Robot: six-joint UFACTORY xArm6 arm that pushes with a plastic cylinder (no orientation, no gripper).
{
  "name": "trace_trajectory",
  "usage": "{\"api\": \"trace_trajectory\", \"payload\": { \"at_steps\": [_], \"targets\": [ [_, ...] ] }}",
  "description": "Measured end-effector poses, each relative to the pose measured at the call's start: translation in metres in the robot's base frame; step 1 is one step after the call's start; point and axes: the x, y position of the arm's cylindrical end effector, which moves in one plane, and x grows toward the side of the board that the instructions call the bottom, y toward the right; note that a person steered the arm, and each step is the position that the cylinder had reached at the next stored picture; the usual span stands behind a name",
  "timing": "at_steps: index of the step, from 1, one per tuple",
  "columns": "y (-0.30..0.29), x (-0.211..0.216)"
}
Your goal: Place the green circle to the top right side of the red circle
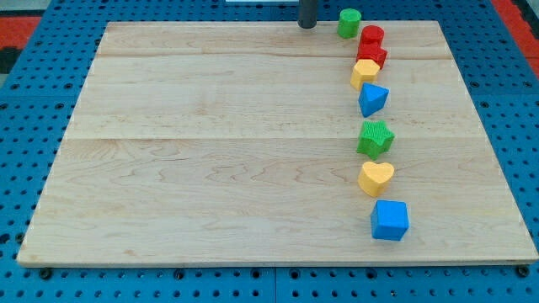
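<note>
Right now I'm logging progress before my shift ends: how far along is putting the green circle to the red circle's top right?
Done: nothing conclusive; the green circle sits at the view's top, up-left of the red circle, nearly touching it. In hand: my tip stands just left of the green circle, with a small gap. Left: get the green circle over to the red circle's upper right.

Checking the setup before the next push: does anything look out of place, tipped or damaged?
Nothing stands out. All eight blocks sit in a column on the wooden board, undamaged. My tip is left of the green circle.
</note>
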Motion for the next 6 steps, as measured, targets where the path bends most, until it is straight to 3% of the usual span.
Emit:
{"api": "trace_trajectory", "payload": {
  "at_steps": [4,5,6],
  "targets": [
    [0.085,-0.001],
    [0.071,0.006],
    [0.008,0.053]
  ]
}}
